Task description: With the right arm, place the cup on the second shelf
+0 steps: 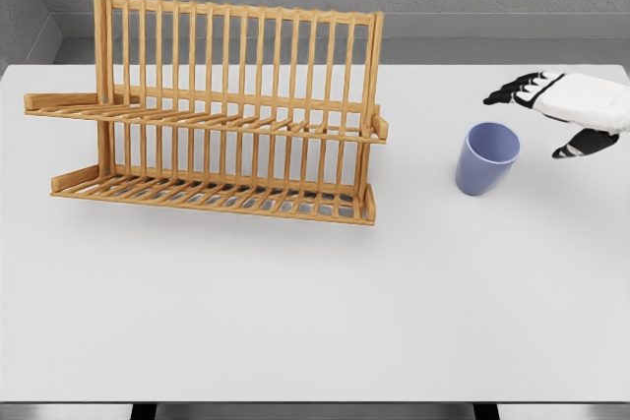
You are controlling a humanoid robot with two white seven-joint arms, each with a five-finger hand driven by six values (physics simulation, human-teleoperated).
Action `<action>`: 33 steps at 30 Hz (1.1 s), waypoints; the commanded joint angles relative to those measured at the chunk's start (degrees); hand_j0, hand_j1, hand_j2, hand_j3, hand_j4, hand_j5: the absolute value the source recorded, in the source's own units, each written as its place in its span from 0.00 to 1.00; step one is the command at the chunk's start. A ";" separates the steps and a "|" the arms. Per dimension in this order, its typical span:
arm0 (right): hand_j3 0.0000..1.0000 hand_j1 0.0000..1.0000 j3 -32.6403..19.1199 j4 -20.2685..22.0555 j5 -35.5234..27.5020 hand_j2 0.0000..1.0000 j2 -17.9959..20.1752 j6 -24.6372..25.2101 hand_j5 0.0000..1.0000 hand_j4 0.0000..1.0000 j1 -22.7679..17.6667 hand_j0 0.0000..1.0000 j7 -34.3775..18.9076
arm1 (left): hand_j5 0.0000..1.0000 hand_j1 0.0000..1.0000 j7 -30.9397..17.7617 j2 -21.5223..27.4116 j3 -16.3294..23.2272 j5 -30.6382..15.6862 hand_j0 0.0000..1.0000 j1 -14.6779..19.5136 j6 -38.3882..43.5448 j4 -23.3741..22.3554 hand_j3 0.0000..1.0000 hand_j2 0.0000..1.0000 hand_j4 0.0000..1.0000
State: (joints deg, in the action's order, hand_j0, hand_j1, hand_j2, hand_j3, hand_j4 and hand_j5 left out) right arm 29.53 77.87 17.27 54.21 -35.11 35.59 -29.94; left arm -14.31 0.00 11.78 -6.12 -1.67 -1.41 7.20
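White table (295,322), upright blue cup (487,157) just left of right hand (571,110), fingers spread, empty.

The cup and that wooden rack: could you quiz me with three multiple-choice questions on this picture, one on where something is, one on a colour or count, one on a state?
1. Where does the cup stand?
A. On the table, right of the rack
B. On the rack's upper shelf
C. Left of the rack

2. What colour is the cup?
A. Red
B. Blue-purple
C. Green

3. What is the right hand doing?
A. Gripping the cup
B. Open, near the cup, holding nothing
C. Resting on the rack

Answers:
1 A: the cup sits on the white table, clear of the wooden rack.
2 B: its wall and inside are periwinkle.
3 B: the dark fingers are spread and clear of the rim.
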 commanded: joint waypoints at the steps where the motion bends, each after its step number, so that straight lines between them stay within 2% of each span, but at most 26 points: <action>1: 1.00 1.00 1.49 -0.97 -0.31 1.00 -0.68 0.11 1.00 1.00 0.44 1.00 -5.06 | 1.00 1.00 -0.01 0.00 0.00 -0.03 1.00 0.00 0.00 0.01 1.00 1.00 1.00; 3: 1.00 1.00 1.40 -0.35 -0.48 1.00 -0.68 0.11 1.00 1.00 2.11 1.00 -5.06 | 1.00 1.00 -0.01 0.00 0.00 -0.03 1.00 0.00 0.00 0.01 1.00 1.00 1.00; 8: 1.00 1.00 1.49 -0.09 -0.31 1.00 -2.18 0.11 1.00 1.00 3.34 1.00 -5.06 | 1.00 1.00 -0.01 0.00 0.00 -0.03 1.00 0.00 0.00 0.01 1.00 1.00 1.00; 10: 1.00 1.00 1.67 1.49 -0.31 1.00 -2.44 0.11 1.00 1.00 3.69 1.00 -5.06 | 1.00 1.00 -0.01 0.00 0.00 -0.03 1.00 0.00 0.00 0.01 1.00 1.00 1.00; 12: 1.00 1.00 4.04 1.23 -0.31 1.00 -3.41 0.11 1.00 1.00 5.01 1.00 -5.06 | 1.00 1.00 -0.01 0.00 0.00 -0.03 1.00 0.00 0.00 0.01 1.00 1.00 1.00; 24: 1.00 1.00 7.03 0.53 -0.22 1.00 -3.93 0.11 1.00 1.00 4.92 1.00 -5.06 | 1.00 1.00 -0.01 0.00 0.00 -0.03 1.00 0.00 0.00 0.01 1.00 1.00 1.00; 29: 1.00 1.00 7.29 -2.29 -0.22 1.00 -3.94 0.11 1.00 1.00 4.92 1.00 -5.06 | 1.00 1.00 -0.01 0.00 0.00 -0.03 1.00 0.00 0.00 0.01 1.00 1.00 1.00; 33: 1.00 1.00 7.29 -2.73 -0.22 1.00 -4.02 0.11 1.00 1.00 5.01 1.00 -5.06 | 1.00 1.00 -0.01 0.00 0.00 -0.03 1.00 0.00 0.00 0.01 1.00 1.00 1.00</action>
State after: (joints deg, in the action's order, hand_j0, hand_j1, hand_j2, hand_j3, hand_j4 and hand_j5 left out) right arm 36.82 75.57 17.37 50.14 -35.16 40.61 -35.02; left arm -14.31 0.00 11.78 -6.12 -1.67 -1.41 7.20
